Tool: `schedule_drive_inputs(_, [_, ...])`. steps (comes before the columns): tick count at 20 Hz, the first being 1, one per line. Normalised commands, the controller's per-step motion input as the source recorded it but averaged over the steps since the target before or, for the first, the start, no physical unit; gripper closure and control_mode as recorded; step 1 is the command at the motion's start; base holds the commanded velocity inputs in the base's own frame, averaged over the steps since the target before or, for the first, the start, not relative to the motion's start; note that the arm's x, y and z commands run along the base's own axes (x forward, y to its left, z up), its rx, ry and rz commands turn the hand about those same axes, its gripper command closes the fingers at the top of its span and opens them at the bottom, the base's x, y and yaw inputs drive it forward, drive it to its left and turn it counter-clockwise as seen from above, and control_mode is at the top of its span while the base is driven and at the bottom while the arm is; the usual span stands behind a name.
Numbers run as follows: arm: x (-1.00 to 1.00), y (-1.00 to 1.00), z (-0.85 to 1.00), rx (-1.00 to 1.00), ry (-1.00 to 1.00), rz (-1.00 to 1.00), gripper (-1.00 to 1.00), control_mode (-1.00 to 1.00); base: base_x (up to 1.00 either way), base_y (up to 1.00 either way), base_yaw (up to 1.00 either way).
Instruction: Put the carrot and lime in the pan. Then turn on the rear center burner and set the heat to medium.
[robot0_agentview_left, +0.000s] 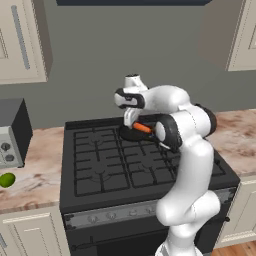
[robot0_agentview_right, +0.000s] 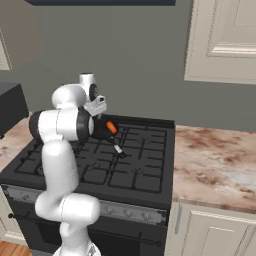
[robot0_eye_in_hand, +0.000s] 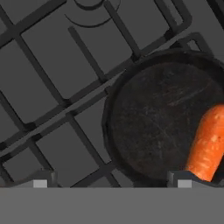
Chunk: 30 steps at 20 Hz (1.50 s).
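While its fingers stand wide apart and hold nothing, the tool (robot0_eye_in_hand: 111, 183) hovers over the pan (robot0_eye_in_hand: 162, 122) at the stove's rear edge. The carrot (robot0_eye_in_hand: 208, 144) lies in the pan. The lime (robot0_agentview_left: 7, 180) rests at the worktop's left edge.

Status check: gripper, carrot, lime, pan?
Gripper open over the pan, holding nothing. Carrot lies in the pan. Lime on the counter left of the stove, not yet moved. Nothing in the way.
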Motion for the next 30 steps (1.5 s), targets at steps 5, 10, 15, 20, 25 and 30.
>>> schedule_drive_inputs(5, [-0.67, 0.41, 0.04, 0.0, -0.4, 0.01, -1.0, -1.0, 0.0, 0.0, 0.0])
schedule_drive_inputs(10, [-0.59, 0.24, 0.49, 0.0, -0.18, 0.0, -1.0, -1.0, 0.0, 0.0, 0.0])
schedule_drive_inputs(15, [-0.46, 0.21, 0.51, 0.0, -0.04, 0.0, -1.0, -1.0, 0.0, 0.0, 0.0])
schedule_drive_inputs(20, [-0.17, 0.26, 0.14, 0.0, 0.02, 0.0, -1.0, -1.0, 0.0, 0.0, 0.0])
schedule_drive_inputs(25, [-0.16, 0.22, 0.21, 0.07, 0.18, -0.11, -1.0, -1.0, 0.0, 0.0, 0.0])
schedule_drive_inputs(30, [-0.23, 0.03, 0.18, 0.17, 0.21, -0.25, -1.0, -1.0, 0.0, 0.0, 0.0])
